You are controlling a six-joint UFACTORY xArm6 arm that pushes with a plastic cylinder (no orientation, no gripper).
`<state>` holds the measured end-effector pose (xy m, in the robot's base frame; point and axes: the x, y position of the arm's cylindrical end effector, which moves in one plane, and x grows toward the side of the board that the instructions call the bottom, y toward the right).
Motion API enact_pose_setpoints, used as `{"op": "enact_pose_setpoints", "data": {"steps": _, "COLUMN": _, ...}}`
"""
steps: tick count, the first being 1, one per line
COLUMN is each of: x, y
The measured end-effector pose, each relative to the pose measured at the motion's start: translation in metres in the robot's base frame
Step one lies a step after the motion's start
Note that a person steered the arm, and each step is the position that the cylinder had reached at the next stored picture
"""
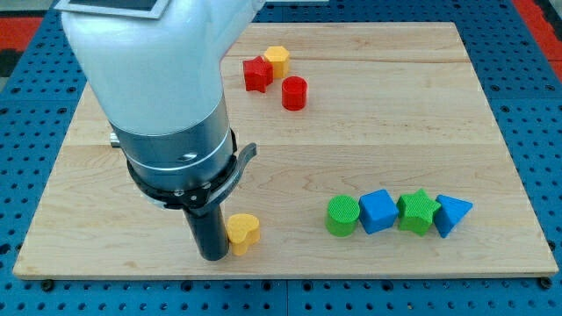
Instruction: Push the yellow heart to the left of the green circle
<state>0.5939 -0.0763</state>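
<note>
The yellow heart (242, 233) lies near the view's bottom, left of centre on the wooden board (369, 132). The green circle (342, 215) sits to its right, about a hundred pixels away, at the left end of a row of blocks. My tip (213, 256) is at the lower end of the dark rod, touching or almost touching the heart's left side. The arm's large white and grey body hides the board's upper left.
Right of the green circle stand a blue cube (378, 211), a green star (418, 211) and a blue triangle (451, 214) in a tight row. Near the view's top are a red star (257, 74), a yellow hexagon (277, 60) and a red cylinder (294, 92).
</note>
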Motion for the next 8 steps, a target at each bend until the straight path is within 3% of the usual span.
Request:
{"op": "enact_pose_setpoints", "data": {"steps": 2, "x": 0.0, "y": 0.042}}
{"op": "enact_pose_setpoints", "data": {"steps": 5, "x": -0.019, "y": 0.006}}
{"op": "enact_pose_setpoints", "data": {"steps": 8, "x": -0.027, "y": 0.024}}
